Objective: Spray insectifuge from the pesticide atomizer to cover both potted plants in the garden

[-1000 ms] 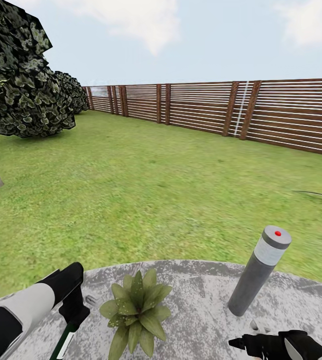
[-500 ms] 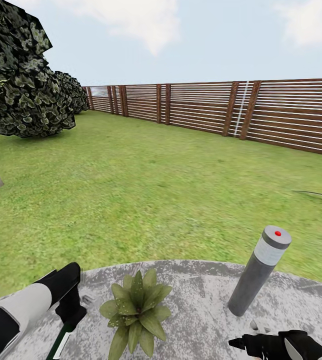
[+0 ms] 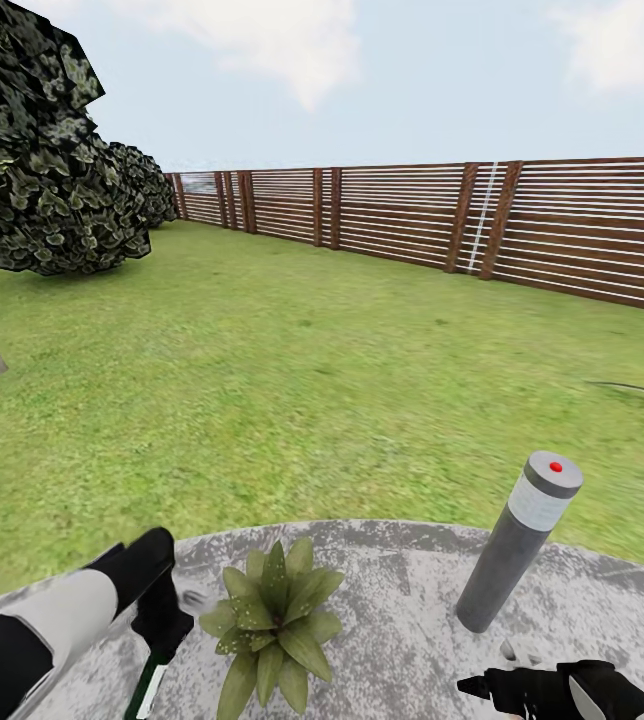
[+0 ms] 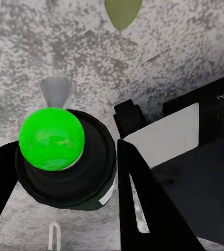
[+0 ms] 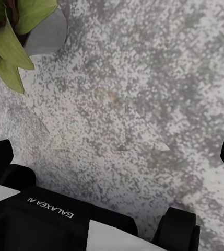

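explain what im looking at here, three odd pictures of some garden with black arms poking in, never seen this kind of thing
These are computer-simulated views from a wheeled robot with two arms. The big picture comes from a camera on its head, looking over a grey paved patio, lawn and a wooden fence. The other two come from cameras on each wrist, looking down along the fingers. On the patio sit a small potted plant and a grey bollard lamp. The left hand is closed around the pesticide atomizer, a dark green bottle; its wrist camera looks straight down onto the bottle's bright green top. The right hand holds nothing and its fingers are spread above the paving.
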You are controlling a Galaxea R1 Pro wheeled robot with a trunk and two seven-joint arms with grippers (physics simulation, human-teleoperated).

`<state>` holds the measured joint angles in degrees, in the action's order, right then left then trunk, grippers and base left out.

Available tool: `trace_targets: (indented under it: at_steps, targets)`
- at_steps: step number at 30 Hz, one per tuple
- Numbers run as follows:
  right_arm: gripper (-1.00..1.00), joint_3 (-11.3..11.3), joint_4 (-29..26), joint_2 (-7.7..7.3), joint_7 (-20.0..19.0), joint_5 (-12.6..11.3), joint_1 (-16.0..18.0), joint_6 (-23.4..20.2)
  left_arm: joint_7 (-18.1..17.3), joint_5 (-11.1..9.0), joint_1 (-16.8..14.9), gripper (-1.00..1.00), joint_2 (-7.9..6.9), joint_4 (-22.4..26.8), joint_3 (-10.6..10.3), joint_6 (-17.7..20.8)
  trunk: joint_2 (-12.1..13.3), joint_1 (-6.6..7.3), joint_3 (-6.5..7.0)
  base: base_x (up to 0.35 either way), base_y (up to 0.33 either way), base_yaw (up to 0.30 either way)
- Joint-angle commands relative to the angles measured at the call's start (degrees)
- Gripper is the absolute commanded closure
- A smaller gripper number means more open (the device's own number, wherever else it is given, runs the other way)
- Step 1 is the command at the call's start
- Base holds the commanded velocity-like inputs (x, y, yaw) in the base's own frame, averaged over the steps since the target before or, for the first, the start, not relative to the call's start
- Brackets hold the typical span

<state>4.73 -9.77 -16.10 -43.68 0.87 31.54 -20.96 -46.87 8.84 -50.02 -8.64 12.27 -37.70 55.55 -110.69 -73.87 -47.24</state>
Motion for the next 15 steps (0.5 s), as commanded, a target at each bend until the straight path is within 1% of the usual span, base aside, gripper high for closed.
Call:
trace_targets:
  at_steps: [1, 3, 5, 8, 15]
  targets:
    - [-1.0, 0.5, -0.1, 0.01, -0.2, 0.1, 0.0, -0.6, -0.8, 0.1, 0.1, 1.0, 0.09, 0.1, -0.1, 0.1, 0.0, 0.01, -0.05, -0.017, 0.0, 0.0]
    - [-1.0, 0.5, -0.1, 0.01, -0.2, 0.1, 0.0, -0.6, -1.4, -1.7, 0.1, 1.0, 0.21, 0.1, -0.1, 0.1, 0.0, 0.01, -0.05, -0.097, 0.0, 0.0]
    - [-1.0, 0.5, -0.1, 0.01, -0.2, 0.0, 0.0, -0.6, -1.6, -2.4, 0.2, 1.0, 0.2, 0.1, -0.1, 0.2, 0.0, 0.01, -0.08, -0.185, 0.0, 0.018]
    - [-1.0, 0.5, -0.1, -0.01, -0.2, 0.0, 0.0, -0.6, -1.6, -2.6, 0.2, 1.0, 0.2, 0.1, 0.0, 0.2, 0.0, 0.01, -0.21, -0.184, 0.0, 0.104]
    - [-1.0, 0.5, -0.1, 0.01, -0.2, 0.0, 0.0, -0.6, -1.6, -2.7, 0.2, 1.0, 0.2, 0.1, -0.1, 0.3, 0.0, 0.01, -0.25, -0.016, 0.0, 0.01]
